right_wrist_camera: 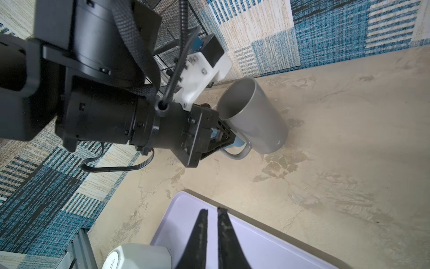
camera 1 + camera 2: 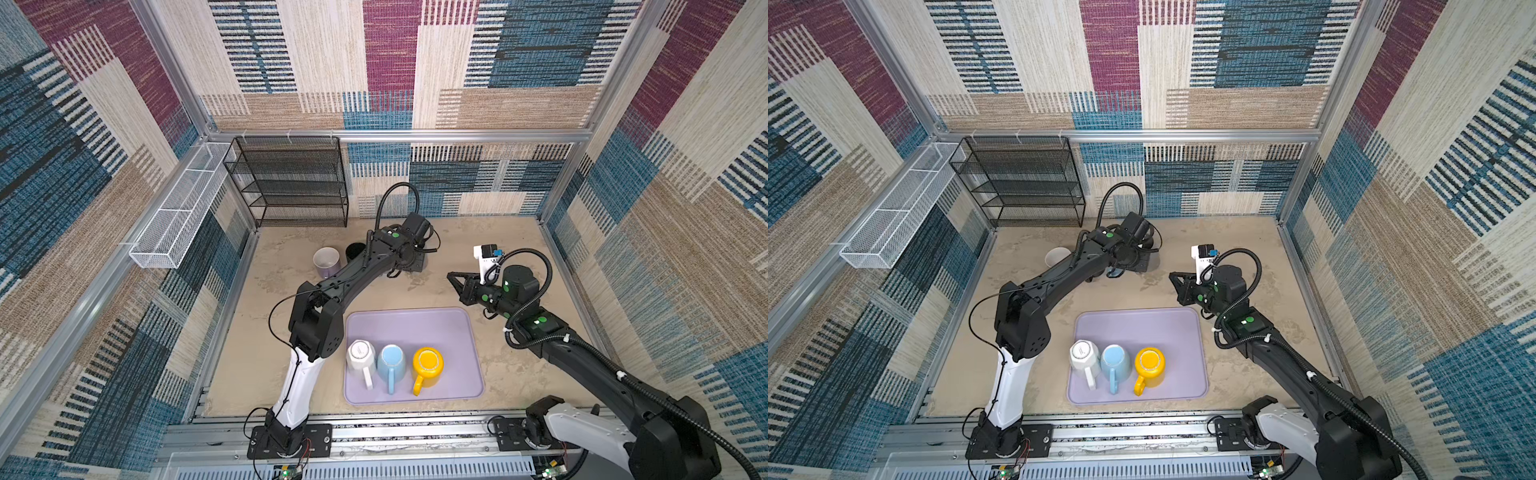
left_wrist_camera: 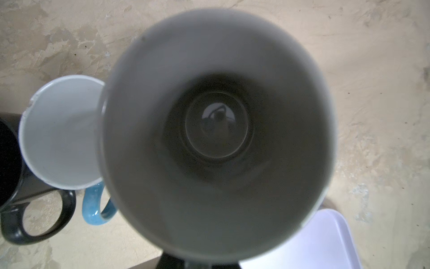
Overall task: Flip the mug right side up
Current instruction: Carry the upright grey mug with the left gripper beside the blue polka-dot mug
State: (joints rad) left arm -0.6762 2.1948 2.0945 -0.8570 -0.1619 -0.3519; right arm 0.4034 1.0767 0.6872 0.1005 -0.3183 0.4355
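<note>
Grey mug [image 1: 256,116] stands beside blue-handled mug [image 3: 60,132] and black mug [image 3: 28,186], perhaps touching.

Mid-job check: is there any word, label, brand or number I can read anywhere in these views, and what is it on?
No text is legible in any view.
White mug, upturned base: faint printed marks, too small to read in both top views, blurred and cut off in the right wrist view.
Grey mug, blue mug, yellow mug, tray: no markings visible.
</note>
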